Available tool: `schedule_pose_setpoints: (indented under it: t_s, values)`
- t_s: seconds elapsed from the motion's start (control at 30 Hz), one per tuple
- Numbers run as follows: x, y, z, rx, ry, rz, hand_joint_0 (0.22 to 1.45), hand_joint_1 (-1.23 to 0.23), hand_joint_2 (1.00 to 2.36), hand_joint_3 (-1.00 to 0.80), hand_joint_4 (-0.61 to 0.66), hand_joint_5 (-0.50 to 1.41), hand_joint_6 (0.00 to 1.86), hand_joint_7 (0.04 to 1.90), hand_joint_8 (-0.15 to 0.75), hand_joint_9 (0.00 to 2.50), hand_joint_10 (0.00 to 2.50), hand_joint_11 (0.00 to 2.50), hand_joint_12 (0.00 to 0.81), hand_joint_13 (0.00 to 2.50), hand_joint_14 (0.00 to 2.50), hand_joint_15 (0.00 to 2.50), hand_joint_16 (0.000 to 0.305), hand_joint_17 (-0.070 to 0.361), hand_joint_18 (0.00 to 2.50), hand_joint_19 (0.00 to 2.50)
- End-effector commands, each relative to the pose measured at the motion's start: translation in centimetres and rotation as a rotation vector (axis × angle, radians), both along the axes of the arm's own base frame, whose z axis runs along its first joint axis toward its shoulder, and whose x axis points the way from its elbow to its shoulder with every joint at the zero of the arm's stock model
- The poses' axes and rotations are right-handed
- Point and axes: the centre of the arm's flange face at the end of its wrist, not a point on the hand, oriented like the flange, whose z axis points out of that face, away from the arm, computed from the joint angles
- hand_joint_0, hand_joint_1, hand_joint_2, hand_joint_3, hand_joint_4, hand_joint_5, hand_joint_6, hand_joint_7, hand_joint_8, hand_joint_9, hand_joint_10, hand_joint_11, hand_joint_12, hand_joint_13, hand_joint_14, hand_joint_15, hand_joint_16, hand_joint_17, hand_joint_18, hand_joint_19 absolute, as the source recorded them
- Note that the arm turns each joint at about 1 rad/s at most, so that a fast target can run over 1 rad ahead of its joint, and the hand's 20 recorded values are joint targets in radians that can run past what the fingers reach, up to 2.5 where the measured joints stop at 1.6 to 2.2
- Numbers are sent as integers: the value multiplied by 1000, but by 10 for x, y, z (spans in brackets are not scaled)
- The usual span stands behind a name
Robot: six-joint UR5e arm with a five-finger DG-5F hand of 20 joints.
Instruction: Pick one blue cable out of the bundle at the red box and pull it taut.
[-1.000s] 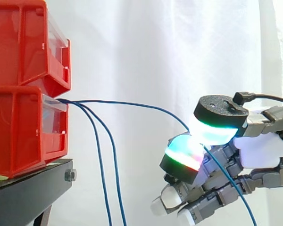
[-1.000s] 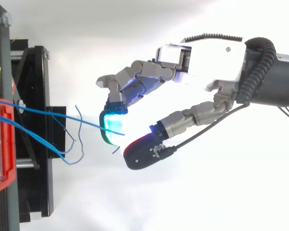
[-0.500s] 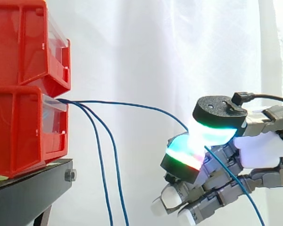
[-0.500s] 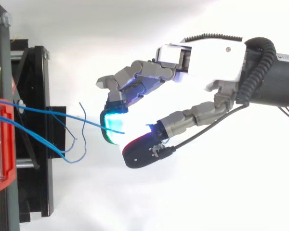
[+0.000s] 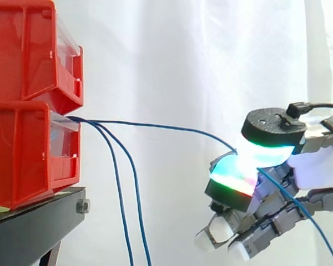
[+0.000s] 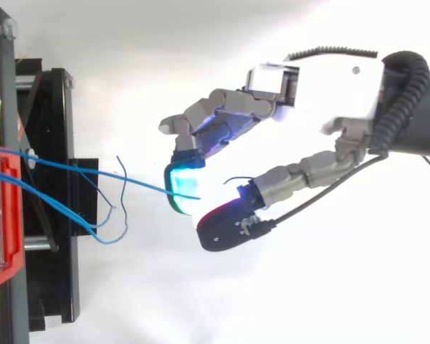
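**Hand pinches one blue cable away from the red box**

We see the hand closed in a pinch: the thumb pad, glowing cyan and green, presses down against a finger pad that glows cyan, green and red. A thin blue cable is caught between them. The other fingers are curled underneath with white tips and hold nothing.

From the pinch, the cable runs leftward in a shallow arc, close to straight, up to the front lip of the lower red box. Its free tail drops from the pinch toward the lower right, across the curled fingers. In the top view the hand sits well apart from the box, with the held cable bridging the gap.

Two other blue cables leave the same lip and hang slack, just beside each other. A second red box is stacked on the first, and both rest on a black stand before a white curtain.
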Motion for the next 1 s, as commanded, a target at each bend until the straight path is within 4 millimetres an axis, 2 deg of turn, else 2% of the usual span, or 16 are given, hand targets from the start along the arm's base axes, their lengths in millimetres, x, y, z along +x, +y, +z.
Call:
schedule_pose_setpoints:
  t_s: [0.0,0.07,0.13,0.2,0.33,0.53,0.97]
  values:
    - [-9,-2,13,-4,30,-1,595,-786,1018,-51,215,-118,890,1156,361,764,6,268,415,331,2,55,67,151,480,165]
    - [-11,-3,16,-7,37,0,595,-785,1017,-49,214,-117,890,1151,361,764,6,268,416,331,2,59,67,151,479,160]
    - [-17,-6,29,-13,40,-1,596,-785,1017,-47,213,-117,890,1153,363,764,6,266,417,332,2,58,67,152,479,165]
    - [-21,-10,33,-23,52,-4,596,-784,1017,-47,215,-116,890,1152,363,758,6,258,417,333,0,56,67,152,480,161]
    - [-31,-18,54,-52,64,-11,598,-783,1017,-51,215,-116,890,1150,363,756,6,260,417,330,2,55,68,152,478,159]
    - [-36,-23,54,-63,91,-20,601,-783,1016,-48,211,-116,890,1152,365,750,8,257,420,323,2,53,68,153,477,156]
    - [-28,-19,59,-64,23,-16,604,-782,1016,-51,207,-117,891,1146,367,735,6,253,422,319,0,55,68,154,465,160]
